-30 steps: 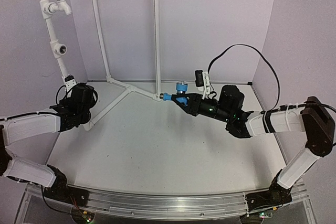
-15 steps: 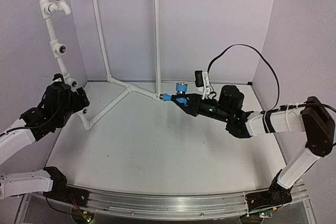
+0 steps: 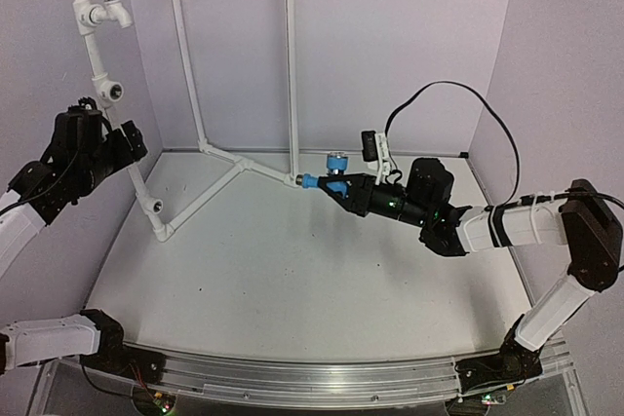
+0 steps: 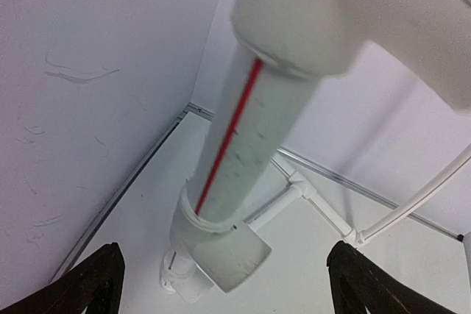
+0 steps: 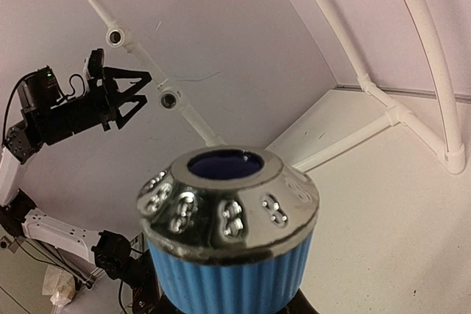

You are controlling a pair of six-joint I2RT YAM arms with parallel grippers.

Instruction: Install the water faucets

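The blue faucet (image 3: 332,172) is held in my shut right gripper (image 3: 336,185) just above the table. Its blue end is held well clear of the fitting (image 3: 295,179) at the foot of the upright pipe. In the right wrist view its ribbed blue knob with a silvery cap (image 5: 228,233) fills the lower frame and hides my fingers. The white faucet (image 3: 111,3) sits high on the left pipe. My left gripper (image 3: 131,139) is open and raised beside that pipe, just below a round side socket (image 3: 114,93). In the left wrist view the pipe (image 4: 243,137) runs between my fingers (image 4: 88,284).
The white pipe frame (image 3: 200,197) runs from the left wall across the table's back to two tall uprights (image 3: 291,56). A lower open socket (image 3: 156,208) sits near the table. Purple walls close in at left, back and right. A black cable (image 3: 458,94) loops above my right arm.
My left arm has risen from table level and moved left along the left pipe, up to the side socket. My right arm and the blue faucet have not moved.
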